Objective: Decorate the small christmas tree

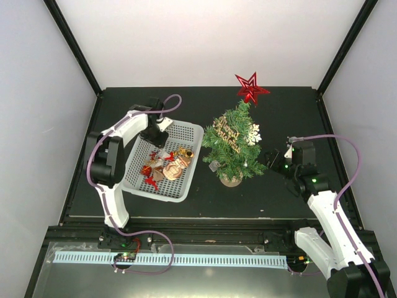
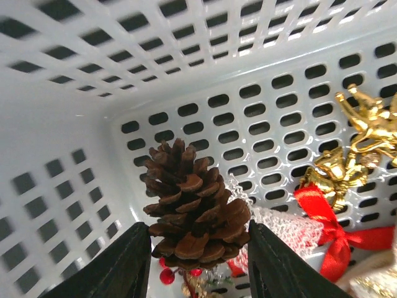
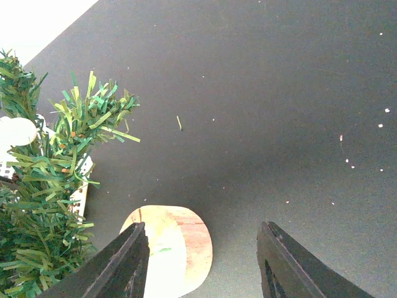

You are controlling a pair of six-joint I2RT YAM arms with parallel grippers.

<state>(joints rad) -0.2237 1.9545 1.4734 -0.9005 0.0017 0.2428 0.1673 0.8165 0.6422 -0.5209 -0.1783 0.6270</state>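
The small christmas tree (image 1: 232, 148) stands upright a little right of the tabletop's (image 1: 291, 112) middle, nearer the near edge than the far one, on a round pale wooden base (image 3: 170, 248). It carries a red star topper (image 1: 251, 88), a wooden lettered sign (image 1: 226, 133) and a white snowflake (image 1: 252, 135). A white mesh basket (image 1: 186, 133) sits on the left half of the table, just beside the tree, with gold and red ornaments (image 1: 166, 164) heaped toward its near end.

The left gripper (image 2: 198, 228) is down inside the basket near its far wall. Its fingers (image 2: 124, 264) are partly closed with a brown pine cone (image 2: 195, 205) filling the gap, the cone's broad lower scales touching both inner faces. A gold figure (image 2: 366, 124) and a red ribbon bow (image 2: 325, 217) lie to one side of it.

The right gripper (image 3: 203, 226) hangs low near the right edge, just beside the tree's lower branches, its fingers (image 3: 124, 267) partly open and holding nothing, over bare dark tabletop and the rim of the base
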